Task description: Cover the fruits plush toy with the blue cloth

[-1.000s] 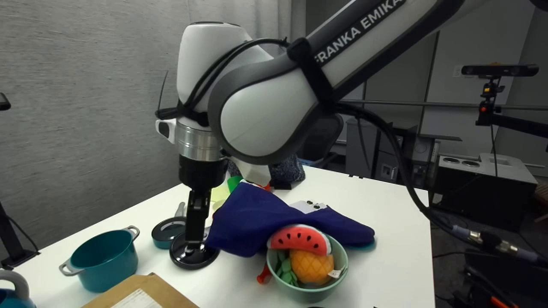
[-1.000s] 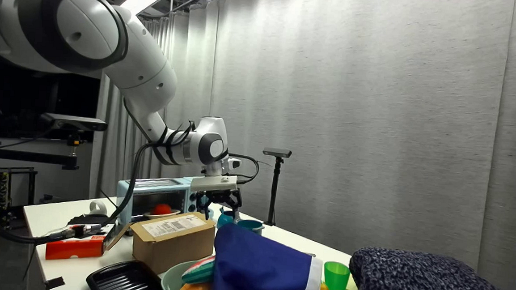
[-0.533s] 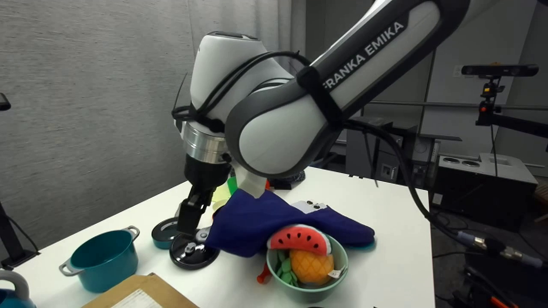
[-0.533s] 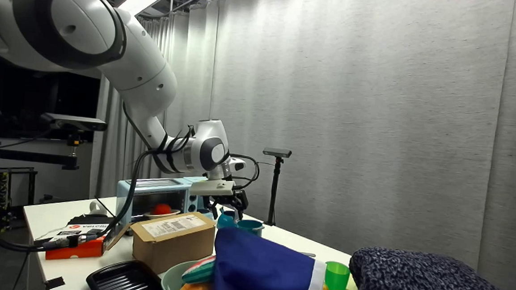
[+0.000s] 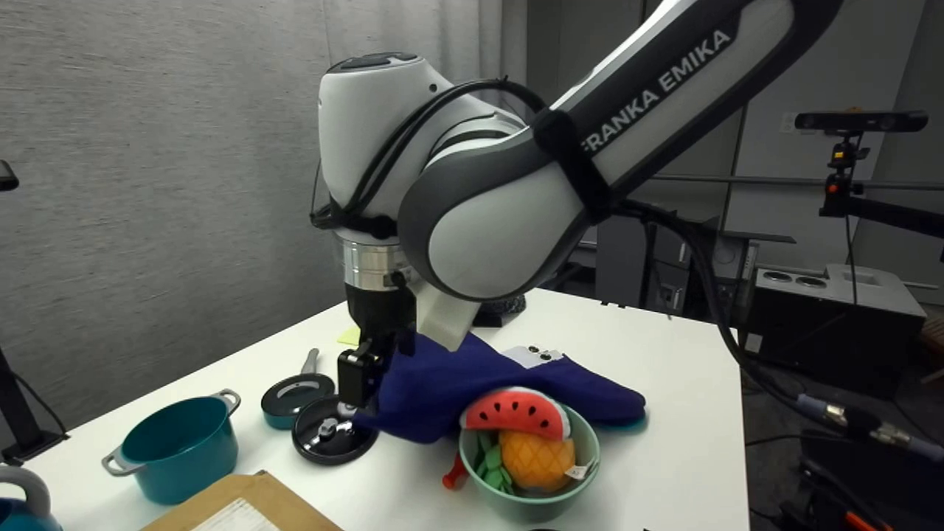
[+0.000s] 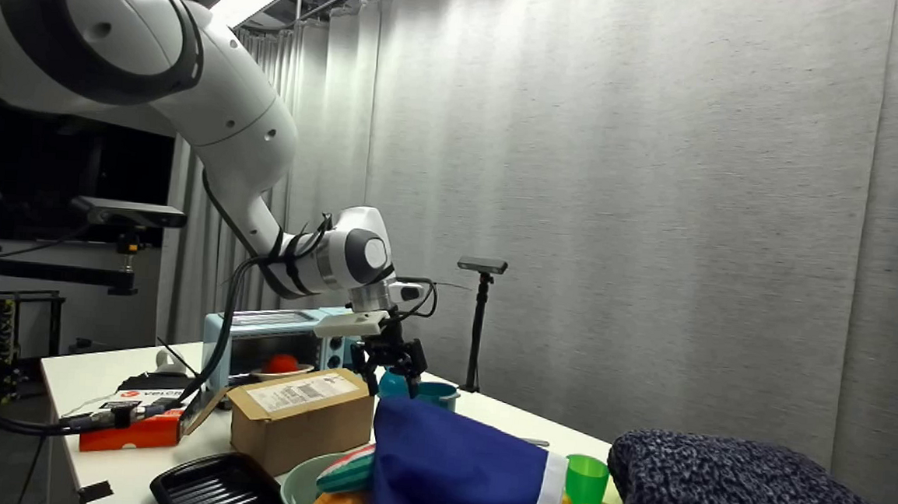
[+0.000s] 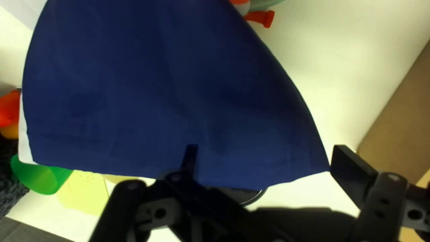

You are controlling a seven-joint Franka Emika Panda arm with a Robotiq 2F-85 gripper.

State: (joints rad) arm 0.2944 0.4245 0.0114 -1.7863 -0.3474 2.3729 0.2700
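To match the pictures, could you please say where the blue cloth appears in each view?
In an exterior view: blue cloth, lower centre.
In an exterior view: blue cloth, bottom edge, middle.
Wrist view: blue cloth, from top edge past centre.
Shared landmark: pale green bowl, barely showing at the wrist view's top.

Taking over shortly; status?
End effector open, empty. Royal-blue fabric cloth beside pale-green round bowl. Red watermelon plush and orange pineapple plush uncovered. Round black lid by cloth's edge, possible snag.

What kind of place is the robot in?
Probably a robot lab: a big robot arm reaches over a table, what looks like a camera stands on a pole, and a grey curtain hangs behind.
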